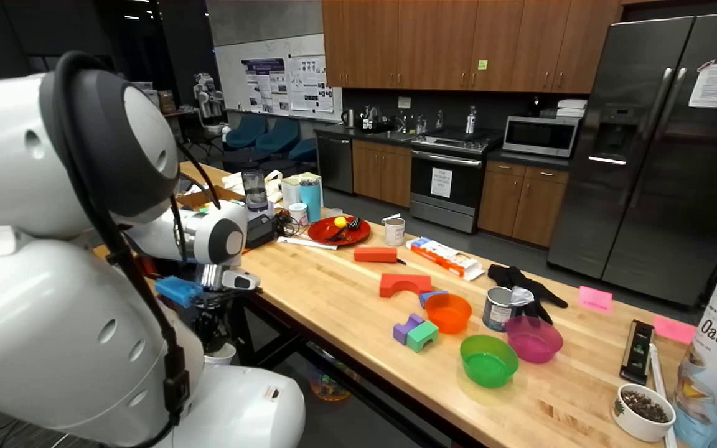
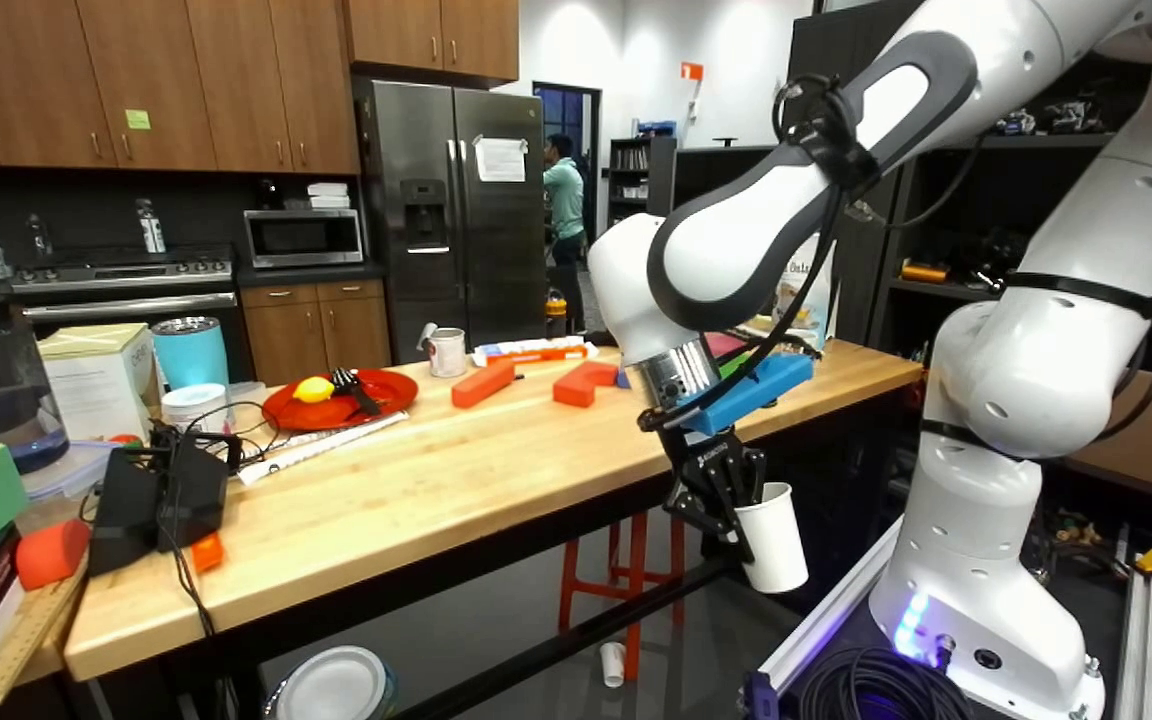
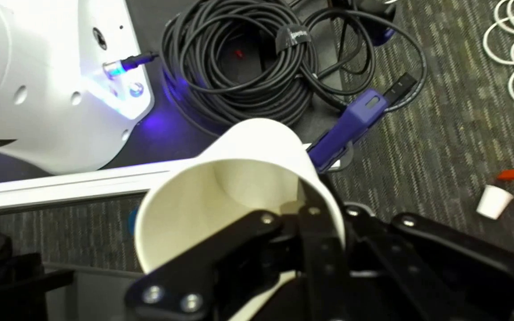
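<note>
My gripper (image 2: 744,525) is shut on the rim of a white paper cup (image 2: 774,545). In the wrist view, one finger of the gripper (image 3: 321,191) is inside the cup (image 3: 221,187) and one is outside, pinching its wall. The cup's visible inside looks bare. The cup hangs slightly tilted, mouth upward, off the table's edge and below the tabletop, between the table (image 2: 496,480) and the robot base (image 2: 976,580). In an exterior view the cup (image 1: 221,353) is partly hidden below the dark gripper (image 1: 212,326). A blue block-like part (image 2: 756,390) sits on the wrist.
The table bears orange (image 1: 449,313), green (image 1: 489,362) and magenta (image 1: 534,340) bowls, red blocks (image 1: 405,284) and a red plate (image 1: 338,231). Below are a red stool (image 2: 626,590), a small white cup (image 2: 613,664) on the floor and a black cable coil (image 3: 239,58).
</note>
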You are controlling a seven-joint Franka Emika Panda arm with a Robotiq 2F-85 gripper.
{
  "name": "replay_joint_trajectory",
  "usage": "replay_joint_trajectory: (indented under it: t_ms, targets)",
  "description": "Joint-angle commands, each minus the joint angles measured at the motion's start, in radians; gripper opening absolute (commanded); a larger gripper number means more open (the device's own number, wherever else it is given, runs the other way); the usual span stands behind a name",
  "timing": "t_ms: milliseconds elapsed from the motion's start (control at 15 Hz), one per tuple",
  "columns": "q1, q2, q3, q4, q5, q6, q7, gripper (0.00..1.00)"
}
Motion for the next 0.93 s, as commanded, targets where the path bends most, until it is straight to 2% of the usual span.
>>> replay_joint_trajectory:
  t_ms: [0, 400, 600, 867]
  targets:
    - [-0.014, -0.079, 0.024, 0.077, -0.123, -0.148, 0.157, 0.0]
    - [-0.015, -0.094, 0.058, 0.231, -0.212, -0.384, 0.339, 0.0]
    - [-0.015, -0.1, 0.076, 0.276, -0.226, -0.456, 0.411, 0.0]
    - [-0.04, -0.075, 0.065, 0.324, -0.215, -0.539, 0.514, 0.0]
